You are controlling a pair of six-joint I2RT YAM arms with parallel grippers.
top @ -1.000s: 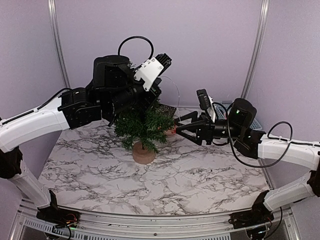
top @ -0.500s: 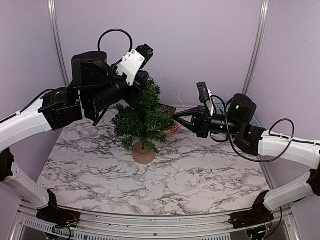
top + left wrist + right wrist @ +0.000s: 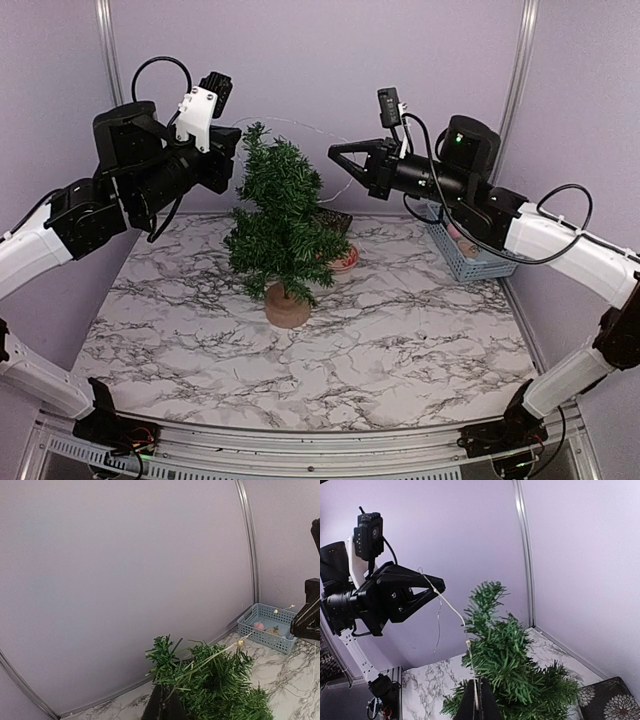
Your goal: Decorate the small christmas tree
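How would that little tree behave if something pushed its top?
The tree likely tips easily: it stands tall over a small round base. Its bristly branches probably just bend. The thin string above looks light and floppy, unlikely to topple it.

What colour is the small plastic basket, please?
Light blue; the basket shows best in the left wrist view.

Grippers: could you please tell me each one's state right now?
Left gripper: closed on the light string.
Right gripper: closed on the same string.
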